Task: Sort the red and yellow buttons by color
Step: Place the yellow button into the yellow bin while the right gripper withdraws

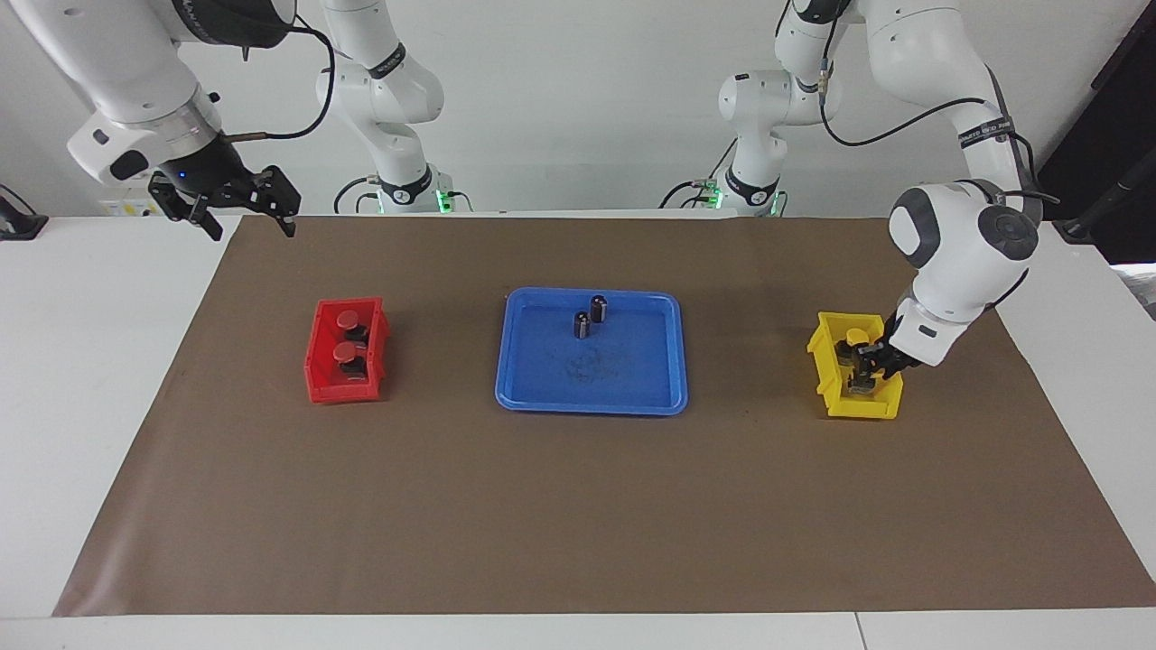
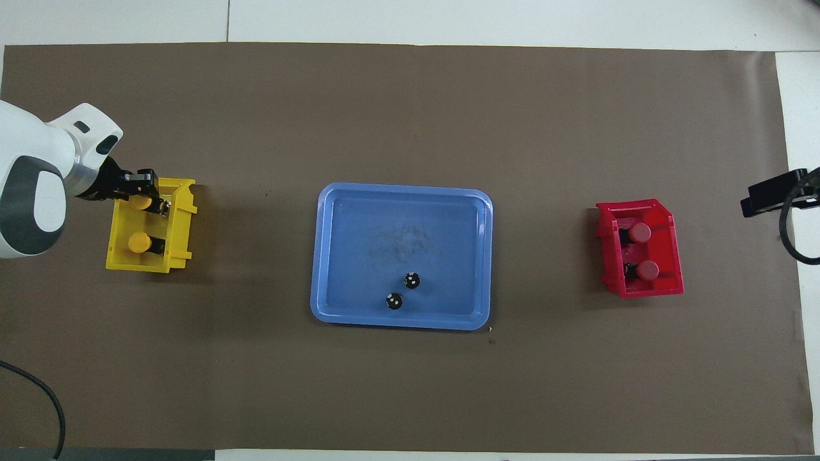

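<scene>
**Buttons sorted into bins**

Two round red-capped buttons (image 1: 346, 336) are seen in the red plastic bin (image 1: 318, 357) toward the right arm's end. The left gripper (image 1: 869, 363) is lowered into the yellow plastic bin (image 1: 826, 366), at one yellow-capped button (image 2: 142, 202), its grip state not readable; the other (image 2: 138, 242) sits beside it. The right gripper (image 1: 246, 206) is held spread over the bench's edge.

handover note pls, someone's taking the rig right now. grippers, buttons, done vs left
Left gripper: down inside the yellow bin, at one of the yellow buttons; grip state not readable.
Right gripper: open, waiting over the table edge at the right arm's end.
Other yellow button lies in the yellow bin.
Both red buttons are in the red bin.
Blue tray holds only two dark cylinders.
Done: all four buttons binned by colour.
Left: confirm release, pull the left arm out.
</scene>
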Tool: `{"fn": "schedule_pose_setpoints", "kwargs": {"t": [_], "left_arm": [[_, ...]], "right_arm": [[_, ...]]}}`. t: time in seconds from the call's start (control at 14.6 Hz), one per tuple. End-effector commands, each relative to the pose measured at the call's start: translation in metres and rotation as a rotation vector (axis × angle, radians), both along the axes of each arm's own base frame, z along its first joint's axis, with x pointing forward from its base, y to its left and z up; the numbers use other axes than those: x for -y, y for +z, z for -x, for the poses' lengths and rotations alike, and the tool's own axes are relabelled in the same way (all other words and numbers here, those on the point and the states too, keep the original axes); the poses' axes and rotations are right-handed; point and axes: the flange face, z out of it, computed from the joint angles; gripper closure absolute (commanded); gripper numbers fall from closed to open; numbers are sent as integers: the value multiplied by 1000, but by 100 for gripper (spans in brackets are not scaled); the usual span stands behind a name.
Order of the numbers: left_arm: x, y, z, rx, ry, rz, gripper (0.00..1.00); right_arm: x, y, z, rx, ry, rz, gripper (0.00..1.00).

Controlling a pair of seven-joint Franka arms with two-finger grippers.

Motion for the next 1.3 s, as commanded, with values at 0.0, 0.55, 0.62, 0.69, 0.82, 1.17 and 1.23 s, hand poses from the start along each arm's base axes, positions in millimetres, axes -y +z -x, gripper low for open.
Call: {"fn": "schedule_pose_setpoints", "kwargs": {"t": [0.0, 0.55, 0.62, 0.69, 0.82, 1.17, 1.23], "left_arm": [[0, -3, 14, 10, -14, 9, 99], [-6, -13, 20, 35, -18, 9, 57], [-6, -12, 19, 37, -18, 9, 53], [-6, -11, 19, 40, -18, 9, 49], [-5, -9, 17, 37, -19, 9, 41], [-11, 39, 3, 0, -14, 11, 35], [-15, 56, -1, -14, -21, 12, 35]], "right_arm": [[-5, -1, 6, -14, 1, 2, 0], [-9, -1, 5, -14, 9, -1, 0], [-9, -1, 5, -14, 9, -1, 0], [-9, -1, 5, -14, 9, -1, 0], [-9, -1, 5, -14, 9, -2, 0], [-9, -1, 5, -14, 7, -2, 0], [-9, -1, 5, -14, 9, -2, 0]]}}
